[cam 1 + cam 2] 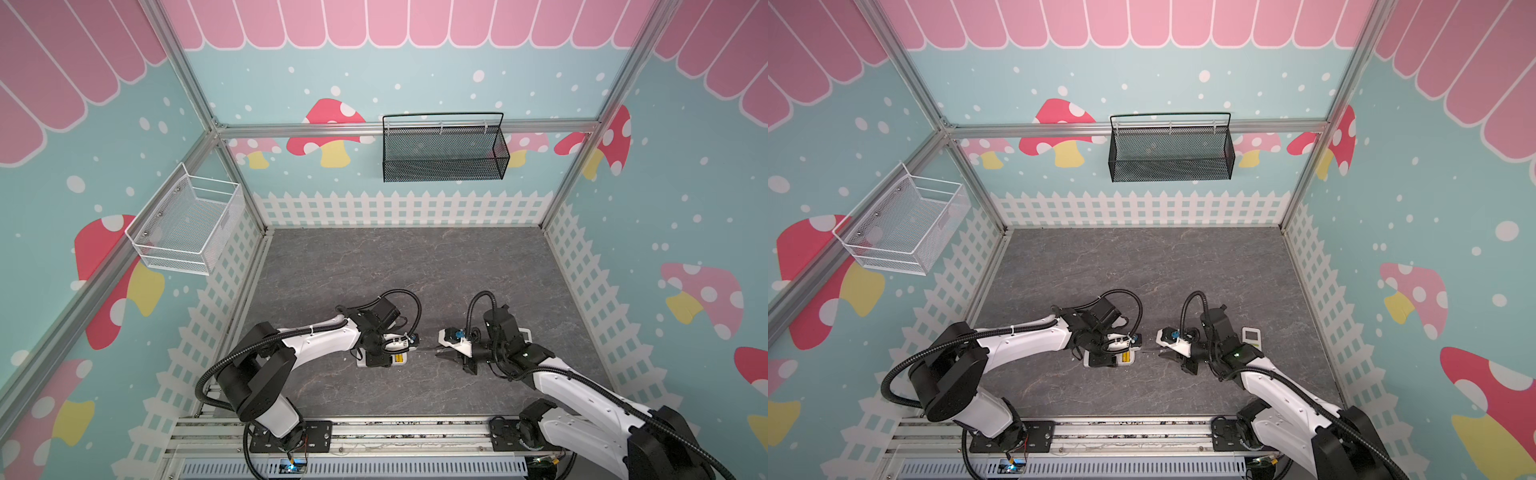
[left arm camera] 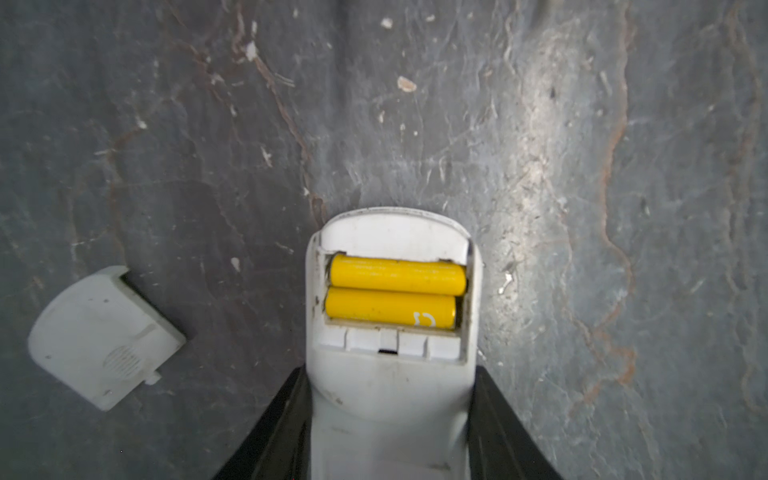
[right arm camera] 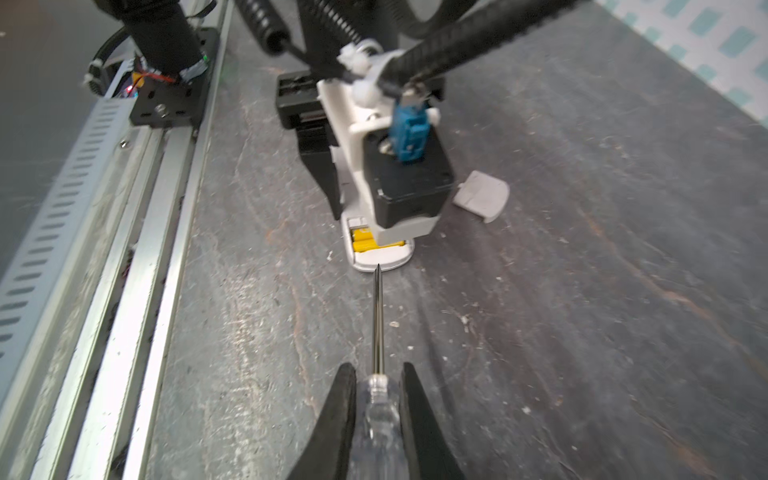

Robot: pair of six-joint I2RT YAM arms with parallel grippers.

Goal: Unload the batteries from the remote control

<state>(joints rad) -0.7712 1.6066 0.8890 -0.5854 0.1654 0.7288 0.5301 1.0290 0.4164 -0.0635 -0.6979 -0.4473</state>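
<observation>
Grey slate-look surface (image 2: 540, 124) carries the remote (image 2: 390, 407), clamped by the left gripper (image 2: 390, 374). Two yellow batteries (image 2: 395, 291) lie bared in its bay, and the right gripper (image 3: 378, 374) pinches the screwdriver (image 3: 378, 316). Likely light, stiff, slick: lever one end.

In both top views you look down from high at the near edge over the grey stone-patterned tabletop (image 1: 395, 270), facing the back wall (image 1: 395, 83). Your left wrist view sits close above the white plastic remote control (image 2: 390, 382). Your right wrist view looks low along the clear-handled steel screwdriver (image 3: 377, 316) at that remote; both wrist views share its open end and the loose white cover (image 2: 104, 336).
</observation>
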